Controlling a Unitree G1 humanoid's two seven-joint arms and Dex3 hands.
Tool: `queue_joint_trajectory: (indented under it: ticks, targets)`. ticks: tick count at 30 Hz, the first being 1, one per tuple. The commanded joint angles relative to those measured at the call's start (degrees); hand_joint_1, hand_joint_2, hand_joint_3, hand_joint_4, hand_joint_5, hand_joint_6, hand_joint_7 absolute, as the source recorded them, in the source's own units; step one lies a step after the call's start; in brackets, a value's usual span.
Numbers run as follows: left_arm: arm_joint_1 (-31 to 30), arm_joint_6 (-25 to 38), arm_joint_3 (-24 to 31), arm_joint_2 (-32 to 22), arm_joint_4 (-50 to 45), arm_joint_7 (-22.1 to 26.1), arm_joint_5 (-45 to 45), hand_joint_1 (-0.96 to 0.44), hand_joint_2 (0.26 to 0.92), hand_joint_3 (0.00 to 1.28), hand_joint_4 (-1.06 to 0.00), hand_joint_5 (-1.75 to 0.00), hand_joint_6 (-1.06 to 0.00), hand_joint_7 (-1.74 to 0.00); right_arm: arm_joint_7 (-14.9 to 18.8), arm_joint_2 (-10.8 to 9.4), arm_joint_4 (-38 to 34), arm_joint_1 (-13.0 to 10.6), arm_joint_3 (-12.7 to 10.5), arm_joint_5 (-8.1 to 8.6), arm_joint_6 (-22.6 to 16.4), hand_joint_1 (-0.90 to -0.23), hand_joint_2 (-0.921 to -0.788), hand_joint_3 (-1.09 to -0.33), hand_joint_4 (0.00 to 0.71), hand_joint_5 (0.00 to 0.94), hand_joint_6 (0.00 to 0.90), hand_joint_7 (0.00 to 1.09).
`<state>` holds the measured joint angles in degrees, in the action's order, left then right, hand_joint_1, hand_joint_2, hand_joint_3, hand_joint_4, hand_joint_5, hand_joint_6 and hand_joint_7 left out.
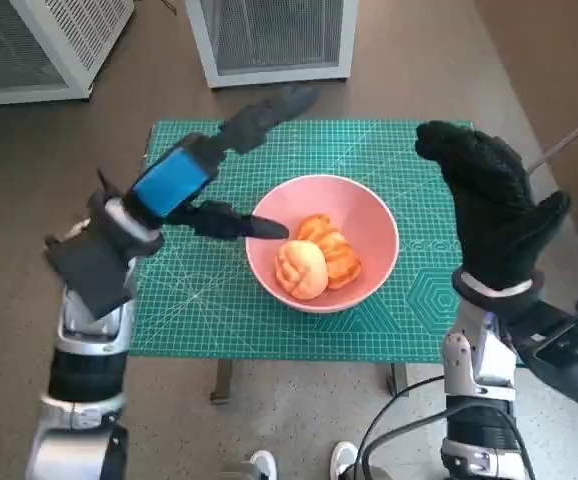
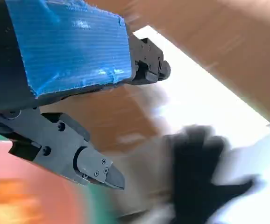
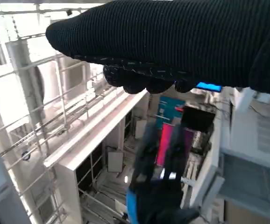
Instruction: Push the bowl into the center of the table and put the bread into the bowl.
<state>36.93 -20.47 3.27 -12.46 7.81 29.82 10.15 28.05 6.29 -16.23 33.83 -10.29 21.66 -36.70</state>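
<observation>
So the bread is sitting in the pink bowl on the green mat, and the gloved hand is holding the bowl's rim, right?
Not quite. The orange bread does lie in the round pink bowl on the green cutting mat, but the black-gloved right hand holds nothing; the head view shows it raised, apart from the rim.

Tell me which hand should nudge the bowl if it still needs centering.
Left, probably. The left hand hangs open with a finger reaching over the pink bowl's rim on its own side. The right hand is raised, open, clear of the bowl. The bread already lies inside, and the bowl looks near the middle.
</observation>
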Motion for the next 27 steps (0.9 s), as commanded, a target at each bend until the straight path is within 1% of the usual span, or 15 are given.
queue_joint_trajectory:
  ticks: [1, 3, 6, 8, 12, 20, 27]
  targets:
    - [-0.92, -4.12, 0.61, 3.12, -0.14, -4.34, -0.32, -0.47, 0.9, 0.05, -0.14, -0.09, -0.04, -0.59, -2.55, 1.27, 0.51, 1.3, -0.4, -2.72, 0.45, -0.43, -0.921, -0.429, 0.355, 0.001, 0.129, 0.59]
    - [-1.42, -4.01, 0.53, 3.61, -0.88, -5.77, -0.96, -0.49, 0.91, 0.08, -0.14, -0.1, -0.02, -0.64, -3.48, 1.59, 1.09, 1.74, -0.3, -3.85, 0.55, -0.43, -0.921, -0.431, 0.353, 0.001, 0.13, 0.59]
    - [-2.09, -3.38, 0.22, 4.1, -1.87, -7.14, -1.22, -0.5, 0.889, 0.18, -0.05, -0.33, 0.0, -0.7, -4.39, 2.12, 2.07, 2.11, -0.06, -4.93, 0.99, -0.43, -0.921, -0.435, 0.345, 0.0, 0.131, 0.59]
    - [-2.51, -3.23, -0.05, 4.61, -2.4, -7.96, -1.14, -0.5, 0.888, 0.2, -0.02, -0.39, 0.0, -0.71, -4.76, 2.55, 2.61, 2.34, 0.05, -5.22, 1.54, -0.43, -0.921, -0.437, 0.334, 0.0, 0.131, 0.58]
    - [-3.18, -3.34, -0.65, 5.63, -3.37, -8.58, -0.09, -0.49, 0.889, 0.24, 0.0, -0.46, 0.0, -0.72, -5.16, 3.58, 3.08, 2.65, 0.09, -5.1, 2.6, -0.43, -0.921, -0.44, 0.318, 0.0, 0.13, 0.58]
    - [-3.29, -5.05, -0.25, 6.65, -3.25, -8.78, 0.99, -0.5, 0.888, 0.26, 0.0, -0.48, 0.0, -0.71, -5.98, 4.31, 4.65, 2.33, 0.52, -4.94, 4.68, -0.432, -0.921, -0.449, 0.31, 0.0, 0.126, 0.58]
    - [-2.76, -6.41, 0.27, 6.04, -2.61, -9.8, -0.17, -0.52, 0.898, 0.26, 0.0, -0.48, 0.0, -0.7, -6.93, 4.31, 6.37, 1.69, 0.89, -5.5, 5.8, -0.438, -0.921, -0.452, 0.309, 0.0, 0.127, 0.58]
